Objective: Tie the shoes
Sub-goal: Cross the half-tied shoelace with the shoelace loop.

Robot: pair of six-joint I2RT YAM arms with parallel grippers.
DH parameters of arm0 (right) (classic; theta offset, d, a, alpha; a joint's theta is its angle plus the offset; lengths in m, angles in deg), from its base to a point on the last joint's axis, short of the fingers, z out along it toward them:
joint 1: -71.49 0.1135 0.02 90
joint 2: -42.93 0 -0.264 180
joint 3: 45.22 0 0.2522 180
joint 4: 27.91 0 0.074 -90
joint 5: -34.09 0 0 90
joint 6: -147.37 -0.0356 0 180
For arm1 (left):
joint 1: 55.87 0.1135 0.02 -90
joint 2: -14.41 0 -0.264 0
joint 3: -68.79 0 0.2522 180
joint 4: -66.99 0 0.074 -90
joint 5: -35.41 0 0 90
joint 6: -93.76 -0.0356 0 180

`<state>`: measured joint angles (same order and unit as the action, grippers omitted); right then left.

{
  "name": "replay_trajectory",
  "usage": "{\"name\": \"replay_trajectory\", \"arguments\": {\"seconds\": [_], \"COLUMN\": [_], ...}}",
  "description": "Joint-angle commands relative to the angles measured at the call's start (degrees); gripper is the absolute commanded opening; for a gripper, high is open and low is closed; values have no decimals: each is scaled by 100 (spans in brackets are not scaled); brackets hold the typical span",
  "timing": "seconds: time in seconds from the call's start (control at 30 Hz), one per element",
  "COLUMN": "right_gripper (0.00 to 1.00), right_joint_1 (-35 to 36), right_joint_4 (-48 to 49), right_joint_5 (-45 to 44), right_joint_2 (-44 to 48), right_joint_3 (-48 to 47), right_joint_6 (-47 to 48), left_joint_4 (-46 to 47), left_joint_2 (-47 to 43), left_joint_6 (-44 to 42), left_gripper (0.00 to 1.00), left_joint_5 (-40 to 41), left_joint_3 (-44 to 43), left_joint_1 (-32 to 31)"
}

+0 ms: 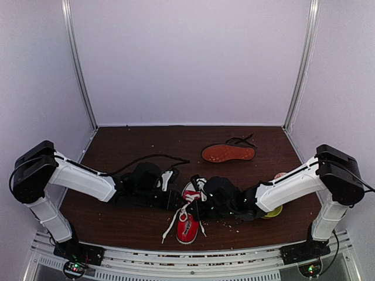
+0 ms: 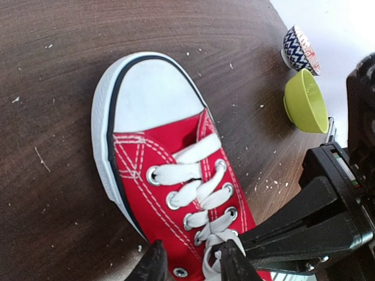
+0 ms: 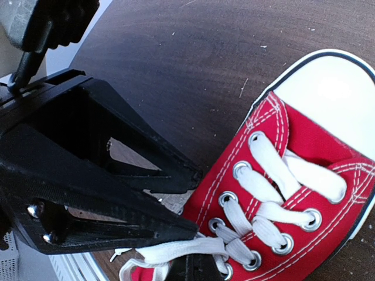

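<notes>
Pictured: red canvas sneaker (image 1: 188,219) at the near middle of the surface (image 1: 117,222), probably light and stiff-soled. Best taken by its white lace (image 3: 176,250), soft, limp and likely slippery. Pinching that lace with right fingers (image 3: 196,272) pressed together; hovering beside it with left fingers (image 2: 151,266) spread.

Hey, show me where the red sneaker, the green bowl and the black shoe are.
red sneaker (image 2: 149,96), left wrist view, on its white toe cap.
green bowl (image 2: 304,102), left wrist view, on the middle of its green body.
black shoe (image 1: 228,153), top external view, on its upturned reddish-brown sole.
</notes>
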<state>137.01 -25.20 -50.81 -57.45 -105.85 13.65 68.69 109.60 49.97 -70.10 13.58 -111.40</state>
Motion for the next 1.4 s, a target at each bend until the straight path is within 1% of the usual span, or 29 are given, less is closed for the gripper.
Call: {"name": "replay_trajectory", "arguments": {"seconds": [0.0, 0.17, 0.43, 0.5, 0.67, 0.83, 1.03, 1.1, 1.17, 1.37], "right_gripper": [0, 0, 0, 0, 0, 0, 0, 0, 0, 0], "right_joint_1": [-42, -43, -44, -47, -41, -48, -43, -43, -47, -48], "right_joint_4": [-56, -47, -64, -65, -74, -65, -60, -57, -64, -68], "right_joint_5": [-123, -124, -119, -128, -138, -139, -140, -141, -150, -196], "right_joint_2": [26, 20, 18, 18, 18, 21, 20, 19, 25, 68], "right_joint_3": [49, 40, 13, 10, 12, 14, 23, 21, 25, 46], "right_joint_6": [-5, -6, 3, 8, 6, 13, 11, 8, 6, 13], "left_joint_4": [557, 670, 846, 909, 1003, 1263, 1355, 1371, 1384, 1441], "left_joint_2": [8, 33, 208, 242, 245, 235, 257, 290, 333, 386], "left_joint_6": [118, 161, 228, 253, 305, 412, 456, 481, 484, 543], "left_gripper": [36, 36, 25, 24, 26, 32, 32, 29, 25, 7], "left_joint_5": [-335, -397, -571, -608, -655, -681, -719, -746, -780, -823], "left_joint_3": [111, 159, 92, 93, 142, 282, 318, 299, 270, 301], "left_joint_1": [-28, -35, -102, -122, -168, -178, -203, -228, -258, -320]}}
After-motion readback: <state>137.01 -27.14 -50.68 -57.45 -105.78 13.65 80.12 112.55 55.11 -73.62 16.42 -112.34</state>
